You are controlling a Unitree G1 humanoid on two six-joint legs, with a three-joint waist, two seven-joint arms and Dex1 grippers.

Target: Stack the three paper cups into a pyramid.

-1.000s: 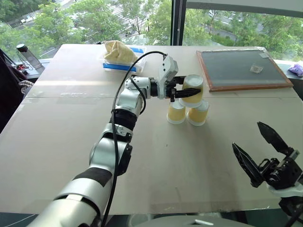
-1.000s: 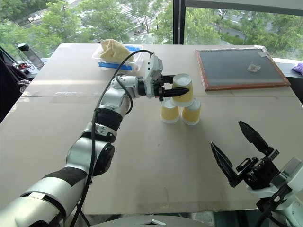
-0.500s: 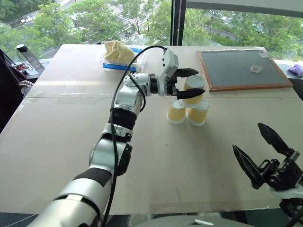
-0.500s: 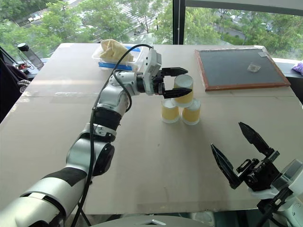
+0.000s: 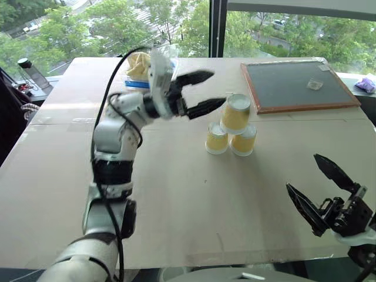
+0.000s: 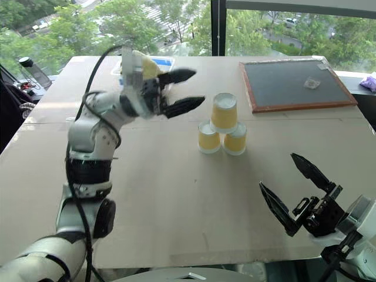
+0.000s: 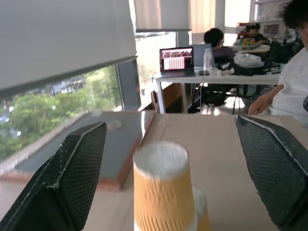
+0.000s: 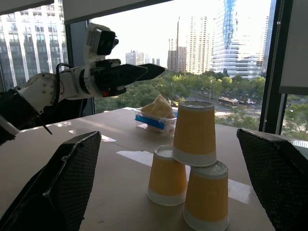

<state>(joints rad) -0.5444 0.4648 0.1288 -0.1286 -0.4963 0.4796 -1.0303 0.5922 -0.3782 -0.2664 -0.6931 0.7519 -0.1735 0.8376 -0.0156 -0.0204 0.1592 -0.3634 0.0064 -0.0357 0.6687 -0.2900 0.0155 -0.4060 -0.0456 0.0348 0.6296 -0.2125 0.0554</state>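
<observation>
3 cups [image 5: 232, 130] stacked mid-frame, pyramid looks done; left gripper [image 5: 204, 91] released, right gripper [image 5: 322, 189] spread, empty.

Wide beige bench [image 5: 176, 200], pale seam running across the far half. Near the middle, two paper cups [image 5: 217, 139] stood upside down, side by side and touching, white bases up; third cup [image 5: 235, 114] sat inverted on top, straddling both. Far right, a wood-framed chalkboard [image 5: 296, 86] lay flat, a small crumpled scrap [image 5: 316, 86] resting on it. Toward the far edge, a clear plastic tub [image 6: 167, 61] with a blue label, yellowish cloth [image 5: 136, 64] heaped inside. A dark bottle [image 5: 29, 71] stood just off the far left corner.
</observation>
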